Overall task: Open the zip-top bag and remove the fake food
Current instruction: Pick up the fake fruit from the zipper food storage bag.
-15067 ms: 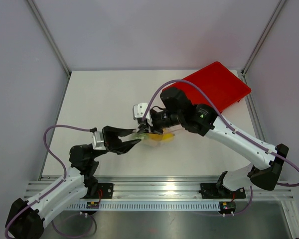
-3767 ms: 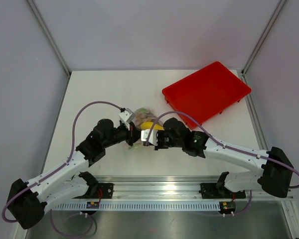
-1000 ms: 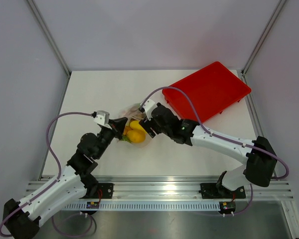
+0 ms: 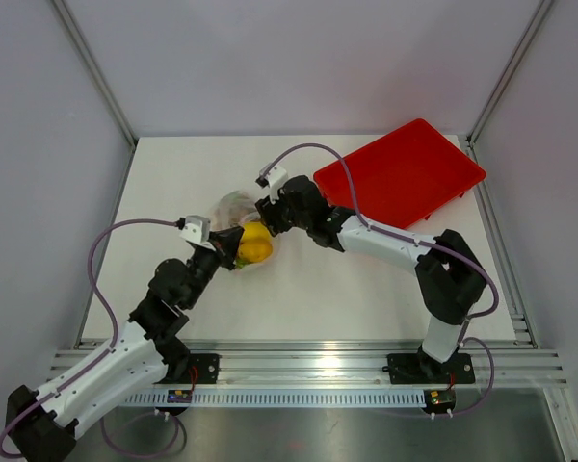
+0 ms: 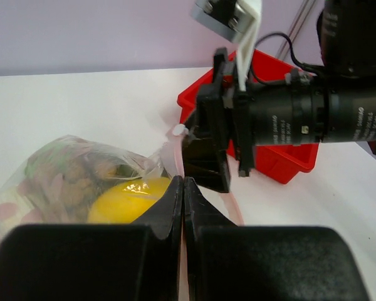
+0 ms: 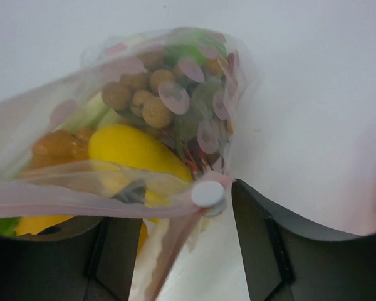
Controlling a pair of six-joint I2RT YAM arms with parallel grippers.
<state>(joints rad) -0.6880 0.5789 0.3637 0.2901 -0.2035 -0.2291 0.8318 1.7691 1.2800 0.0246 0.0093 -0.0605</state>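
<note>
You are at the opening step. Your left gripper [image 5: 183, 188] has its fingers pressed together on the pink strip of the zip-top bag [image 4: 237, 210], which lies mid-worktop [image 4: 366, 289] with the fake food [image 6: 135, 150] inside. Your right gripper [image 6: 185, 216] has its fingers spread around the white slider [image 6: 208, 194]. Next, pinch it and draw it along the strip.

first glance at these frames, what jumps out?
The clear bag mid-table, packed with fake food, a yellow piece brightest inside. Both arms meet on it: the left end effector is shut on its pink-strip mouth, and the right end effector straddles that strip with its jaws apart. A red tray sits at the table's far right corner.
</note>
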